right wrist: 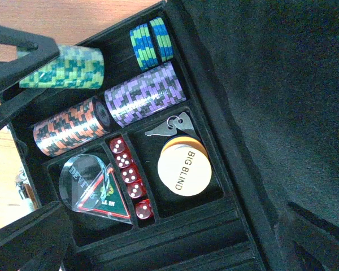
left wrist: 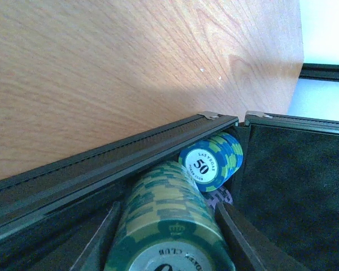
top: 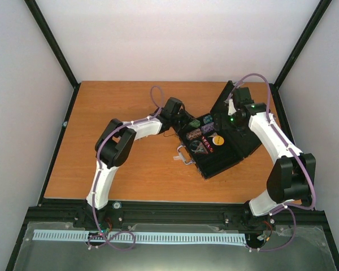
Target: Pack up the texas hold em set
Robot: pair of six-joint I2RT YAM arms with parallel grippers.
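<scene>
The black case [top: 220, 161] of the texas hold em set lies open on the wooden table, its felt-lined lid [right wrist: 282, 84] folded back. My left gripper [left wrist: 168, 217] is shut on a green chip stack [left wrist: 158, 186] lying just inside the case's rim [left wrist: 130, 152], beside a blue stack [left wrist: 212, 161]. The tray also holds a purple stack [right wrist: 144, 93], an orange stack [right wrist: 70, 127], a row of red dice [right wrist: 130, 175], a yellow "BIG BLIND" disc [right wrist: 183, 169] and keys [right wrist: 169, 125]. My right gripper [top: 235, 116] hovers open over the tray, holding nothing.
A clear dealer plaque [right wrist: 93, 189] lies in the tray next to the dice. The case's silver handle [top: 183, 155] points toward the table's [top: 118, 107] middle. Black frame posts rise at the back corners, and white walls close in on both sides.
</scene>
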